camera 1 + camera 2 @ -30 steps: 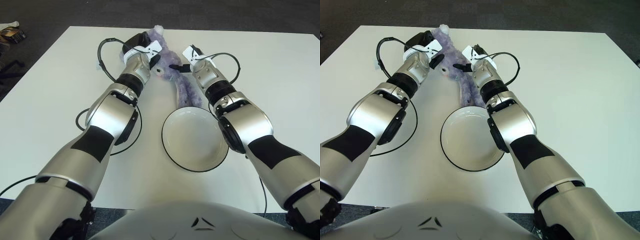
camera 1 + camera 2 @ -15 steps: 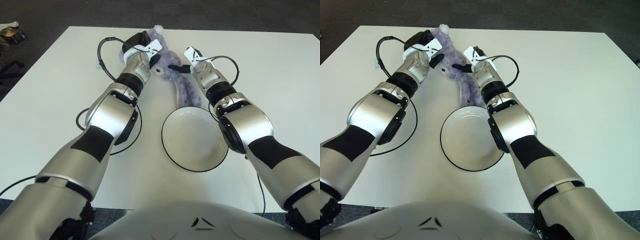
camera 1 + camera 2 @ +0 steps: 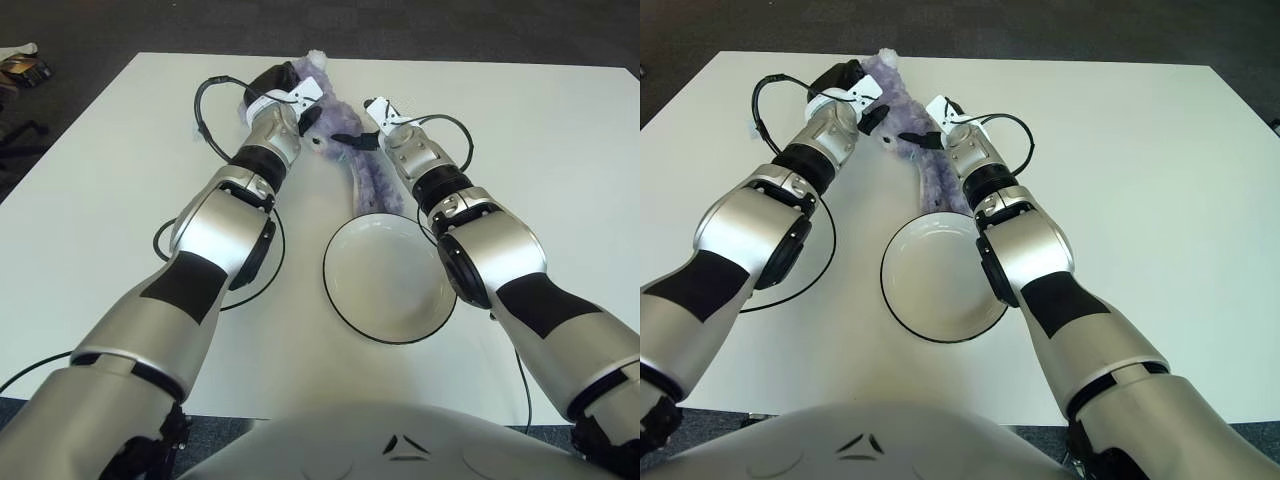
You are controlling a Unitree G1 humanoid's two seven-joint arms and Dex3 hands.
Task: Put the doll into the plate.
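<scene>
A purple plush doll (image 3: 352,160) lies at the far middle of the white table (image 3: 90,200), its head pointing away and its body trailing toward the plate. My left hand (image 3: 288,95) is at the doll's head with its dark fingers curled around it. My right hand (image 3: 358,135) is at the doll's middle from the right, and its dark fingers reach onto the plush without closing round it. Just in front of the doll's lower end sits the white plate (image 3: 345,300) with a thin black rim, holding nothing, between my two forearms.
Black cables loop over the table beside my left arm (image 3: 205,105) and near its elbow (image 3: 158,240). Another cable (image 3: 462,130) arcs by my right wrist. Small objects lie on the dark floor (image 3: 22,66) past the table's far left corner.
My right hand has crept a little left and forward onto the doll's middle. The left hand, the doll and the plate have stayed put.
</scene>
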